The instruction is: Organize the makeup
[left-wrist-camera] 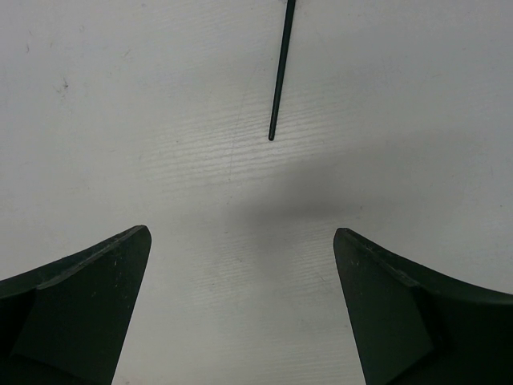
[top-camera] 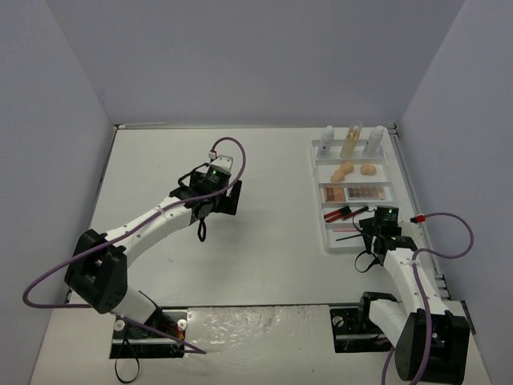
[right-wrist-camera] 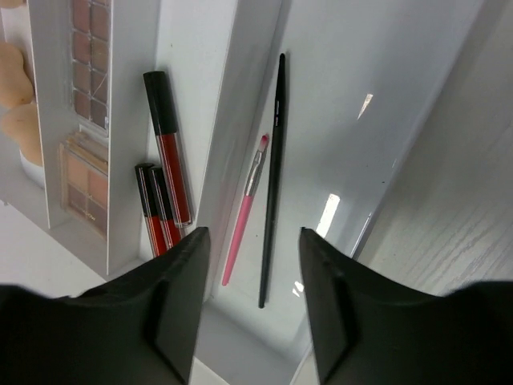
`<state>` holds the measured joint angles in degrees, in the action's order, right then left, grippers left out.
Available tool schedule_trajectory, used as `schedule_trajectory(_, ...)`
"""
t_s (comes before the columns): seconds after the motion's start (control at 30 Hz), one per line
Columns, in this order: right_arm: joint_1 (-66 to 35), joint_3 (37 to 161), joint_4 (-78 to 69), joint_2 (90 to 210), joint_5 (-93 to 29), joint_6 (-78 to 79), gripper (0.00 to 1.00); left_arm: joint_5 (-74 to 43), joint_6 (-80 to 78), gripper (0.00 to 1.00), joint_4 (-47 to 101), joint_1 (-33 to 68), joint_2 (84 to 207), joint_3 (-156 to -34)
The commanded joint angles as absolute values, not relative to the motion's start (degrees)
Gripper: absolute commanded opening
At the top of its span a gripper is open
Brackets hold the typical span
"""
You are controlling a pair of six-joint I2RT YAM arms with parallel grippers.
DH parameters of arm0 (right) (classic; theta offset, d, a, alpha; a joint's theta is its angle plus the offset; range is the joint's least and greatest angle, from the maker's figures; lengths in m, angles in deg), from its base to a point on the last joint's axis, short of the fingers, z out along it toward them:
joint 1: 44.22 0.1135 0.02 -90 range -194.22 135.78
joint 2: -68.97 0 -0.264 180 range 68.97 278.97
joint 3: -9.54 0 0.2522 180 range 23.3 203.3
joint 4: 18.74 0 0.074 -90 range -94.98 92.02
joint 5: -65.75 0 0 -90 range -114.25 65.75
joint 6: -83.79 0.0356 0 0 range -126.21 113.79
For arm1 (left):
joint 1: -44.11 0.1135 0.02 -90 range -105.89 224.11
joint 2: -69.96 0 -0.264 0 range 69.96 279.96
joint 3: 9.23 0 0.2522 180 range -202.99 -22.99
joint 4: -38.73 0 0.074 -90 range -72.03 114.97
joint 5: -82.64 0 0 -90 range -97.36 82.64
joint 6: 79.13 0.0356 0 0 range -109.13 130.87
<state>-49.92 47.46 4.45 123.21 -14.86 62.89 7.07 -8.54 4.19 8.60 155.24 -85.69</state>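
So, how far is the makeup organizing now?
Mostly done: bottles, sponges, palettes, lip tubes and two brushes lie in the tray. In hand: nothing; the right gripper is open above those brushes. Remaining: one thin black brush on the table before the open left gripper.

Left end effector (left-wrist-camera: 240, 309) wide open over bare bench (left-wrist-camera: 120, 120); thin black brush (left-wrist-camera: 279, 76) lies ahead, tip between the fingers' line.
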Motion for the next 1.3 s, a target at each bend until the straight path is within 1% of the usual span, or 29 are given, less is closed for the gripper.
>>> schedule_trajectory(0.0,-50.2,49.9,3.5,123.1,-13.9,62.9,0.53,6.2,-7.9,0.97,5.7,9.9,154.5,-88.9)
schedule_trajectory(0.13,-49.1,55.0,3.4,122.5,-13.8,54.3,0.65,1.4,-8.9,0.96,5.4,11.8,157.4,-91.4)
schedule_trajectory(0.23,-47.9,61.4,3.4,122.0,-14.4,44.9,0.80,-2.0,-9.0,0.94,4.2,12.9,161.2,-95.0)
schedule_trajectory(0.4,-46.4,68.3,2.7,121.6,-17.6,31.2,0.99,-11.8,-9.4,0.89,2.4,15.5,169.6,-101.6)
schedule_trajectory(0.53,-45.6,71.8,2.3,121.2,-20.5,23.1,1.00,-14.8,-9.1,0.85,0.7,17.6,175.8,-107.8)
schedule_trajectory(0.73,-44.7,72.2,1.3,120.3,-22.0,19.6,1.00,-14.8,-6.8,0.77,-4.1,19.3,185.5,-119.5)
schedule_trajectory(0.8,-44.6,71.9,1.1,120.5,-22.8,19.3,1.00,-15.1,-6.3,0.73,-5.8,19.9,189.0,-121.8)
schedule_trajectory(0.87,-44.6,71.3,1.0,120.5,-22.9,19.2,1.00,-15.5,-5.9,0.67,-7.1,20.2,191.2,-124.0)
schedule_trajectory(0.97,-44.6,70.8,0.7,120.6,-22.8,18.9,1.00,-15.3,-5.5,0.56,-8.6,20.1,193.4,-126.2)
schedule_trajectory(1.0,-44.6,70.8,0.7,120.6,-22.9,19.0,1.00,-15.2,-5.5,0.56,-8.6,20.1,193.5,-126.2)
schedule_trajectory(1.27,-44.6,70.0,-0.3,121.6,-23.5,19.3,1.00,-13.9,-5.4,0.42,-9.2,19.3,195.6,-126.0)
